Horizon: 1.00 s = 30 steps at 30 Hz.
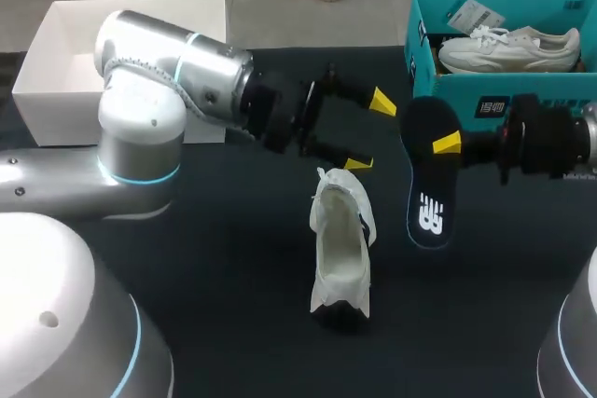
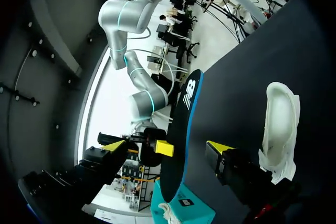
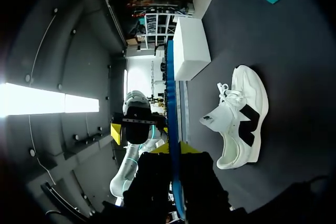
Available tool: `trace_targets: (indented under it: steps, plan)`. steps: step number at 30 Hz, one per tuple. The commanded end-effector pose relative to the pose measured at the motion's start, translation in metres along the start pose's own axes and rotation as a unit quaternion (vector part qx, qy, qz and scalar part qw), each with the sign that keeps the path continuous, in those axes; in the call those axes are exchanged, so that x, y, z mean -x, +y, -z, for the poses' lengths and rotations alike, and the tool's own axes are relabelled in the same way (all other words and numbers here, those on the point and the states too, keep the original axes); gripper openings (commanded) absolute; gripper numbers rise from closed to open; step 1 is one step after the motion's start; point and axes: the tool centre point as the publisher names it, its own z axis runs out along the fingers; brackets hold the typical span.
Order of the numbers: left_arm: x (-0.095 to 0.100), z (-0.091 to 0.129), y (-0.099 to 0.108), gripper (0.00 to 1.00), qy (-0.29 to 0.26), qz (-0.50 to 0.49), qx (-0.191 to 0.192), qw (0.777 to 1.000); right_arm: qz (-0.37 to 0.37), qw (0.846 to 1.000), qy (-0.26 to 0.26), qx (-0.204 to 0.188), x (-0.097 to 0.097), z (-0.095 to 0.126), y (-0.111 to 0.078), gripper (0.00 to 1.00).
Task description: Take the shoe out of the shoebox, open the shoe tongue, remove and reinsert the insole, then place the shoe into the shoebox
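A white shoe (image 1: 340, 249) lies on the dark table (image 1: 233, 305), its opening turned upward. My right gripper (image 1: 446, 144) is shut on a black insole (image 1: 431, 184) and holds it on edge above the table, right of the shoe. In the right wrist view the insole (image 3: 173, 108) runs edge-on between the fingers of that gripper (image 3: 176, 149), with the shoe (image 3: 241, 119) beside it. My left gripper (image 1: 371, 131) stands open just left of the insole, above the shoe's toe end. Seen from the left wrist, the insole (image 2: 181, 124) stands between the spread fingers of the left gripper (image 2: 165, 145), which do not touch it.
A teal shoebox (image 1: 504, 104) at the back right holds another white shoe (image 1: 508, 48). A white box (image 1: 56, 53) sits at the back left, partly behind my left arm (image 1: 177, 72).
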Motion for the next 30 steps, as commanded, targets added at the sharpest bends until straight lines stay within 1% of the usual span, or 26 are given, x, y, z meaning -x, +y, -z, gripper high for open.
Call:
trace_targets:
  steps: [1, 5, 6, 9, 11, 12, 13, 16, 17, 20, 21, 30]
  plan:
    - [0.012, 0.013, 0.003, 1.00, 0.182, 0.035, -0.036, 0.982, 0.000, 1.000, 0.002, -0.001, 0.001, -0.004, -0.002, 0.00]
    - [0.016, 0.020, 0.002, 1.00, 0.252, 0.054, -0.055, 0.965, 0.004, 1.000, 0.004, -0.006, 0.000, -0.007, -0.002, 0.00]
    - [0.016, 0.022, 0.003, 1.00, 0.282, 0.054, -0.060, 0.956, 0.004, 1.000, 0.004, -0.007, 0.000, -0.007, -0.003, 0.00]
    - [0.020, 0.026, 0.006, 1.00, 0.332, 0.068, -0.074, 0.938, 0.004, 1.000, 0.004, -0.010, 0.001, -0.009, -0.003, 0.00]
    - [0.024, 0.028, 0.007, 1.00, 0.377, 0.077, -0.080, 0.920, 0.005, 1.000, 0.003, -0.011, 0.001, -0.009, -0.003, 0.00]
    - [0.027, 0.029, 0.008, 1.00, 0.391, 0.084, -0.078, 0.913, 0.005, 1.000, 0.003, -0.011, 0.001, -0.009, -0.003, 0.00]
    - [0.030, 0.031, 0.009, 1.00, 0.417, 0.092, -0.079, 0.901, 0.006, 1.000, 0.003, -0.011, 0.001, -0.009, -0.003, 0.00]
    - [0.040, 0.033, 0.011, 1.00, 0.453, 0.091, -0.062, 0.884, 0.006, 1.000, 0.004, -0.009, 0.001, -0.010, -0.002, 0.00]
    - [0.043, 0.034, 0.012, 1.00, 0.456, 0.085, -0.052, 0.884, 0.006, 1.000, 0.005, -0.009, 0.001, -0.010, -0.002, 0.00]
    - [0.049, 0.034, 0.014, 1.00, 0.413, 0.079, -0.019, 0.907, 0.006, 1.000, 0.006, -0.007, 0.001, -0.010, -0.001, 0.00]
    - [0.050, 0.034, 0.014, 1.00, 0.368, 0.094, -0.008, 0.925, 0.006, 1.000, 0.006, -0.007, 0.001, -0.009, -0.001, 0.00]
    - [0.050, 0.034, 0.014, 1.00, 0.368, 0.094, -0.008, 0.925, 0.004, 1.000, 0.009, -0.006, -0.001, -0.008, 0.003, 0.00]
